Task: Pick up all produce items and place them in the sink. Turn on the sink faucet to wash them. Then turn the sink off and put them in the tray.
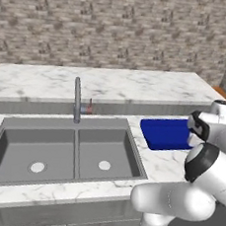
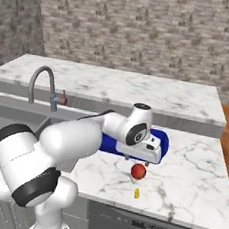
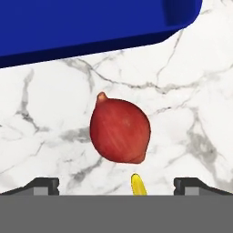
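Gripper (image 3: pixel 116 184) hangs spread wide above the red fruit (image 3: pixel 119 130) near the table's front edge; centre, then descend straight

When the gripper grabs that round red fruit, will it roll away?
Probably it could. The red fruit looks rounded and smooth, lying loose on the flat marble counter, so a nudge from one side may send it rolling. Its skin looks glossy, so it might slip. The open gripper hangs above it.
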You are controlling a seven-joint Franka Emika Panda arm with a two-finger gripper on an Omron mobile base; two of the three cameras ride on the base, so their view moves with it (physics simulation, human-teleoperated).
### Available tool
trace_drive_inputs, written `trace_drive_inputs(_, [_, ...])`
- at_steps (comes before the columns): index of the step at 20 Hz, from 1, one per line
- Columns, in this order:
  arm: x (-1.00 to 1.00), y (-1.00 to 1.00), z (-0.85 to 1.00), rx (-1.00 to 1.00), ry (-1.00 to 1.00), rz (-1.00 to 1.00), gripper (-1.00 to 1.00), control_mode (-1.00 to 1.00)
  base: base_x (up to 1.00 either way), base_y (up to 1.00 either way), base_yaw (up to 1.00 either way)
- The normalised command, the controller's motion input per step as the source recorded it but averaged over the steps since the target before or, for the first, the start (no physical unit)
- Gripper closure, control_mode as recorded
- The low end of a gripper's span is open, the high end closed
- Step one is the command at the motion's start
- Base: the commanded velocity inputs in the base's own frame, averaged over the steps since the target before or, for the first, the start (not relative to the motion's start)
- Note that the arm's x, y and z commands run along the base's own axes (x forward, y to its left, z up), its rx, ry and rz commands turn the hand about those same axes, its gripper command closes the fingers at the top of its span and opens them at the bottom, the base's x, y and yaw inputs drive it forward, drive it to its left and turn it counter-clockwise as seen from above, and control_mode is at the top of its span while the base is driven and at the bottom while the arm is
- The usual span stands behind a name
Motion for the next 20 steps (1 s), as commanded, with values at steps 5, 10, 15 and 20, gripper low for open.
trace_drive_inputs(5, [0.16,-0.08,-0.21,0.00,0.01,0.00,-1.00,-1.00,0.00,0.00,0.00])
trace_drive_inputs(10, [0.08,-0.21,-0.14,0.00,0.00,0.00,-1.00,-1.00,0.00,0.00,0.00])
trace_drive_inputs(15, [0.00,-0.25,-0.13,0.00,0.00,0.01,-1.00,-1.00,0.00,0.00,0.00])
trace_drive_inputs(20, [0.00,-0.01,-0.16,0.00,0.00,0.04,-1.00,-1.00,0.00,0.00,0.00])
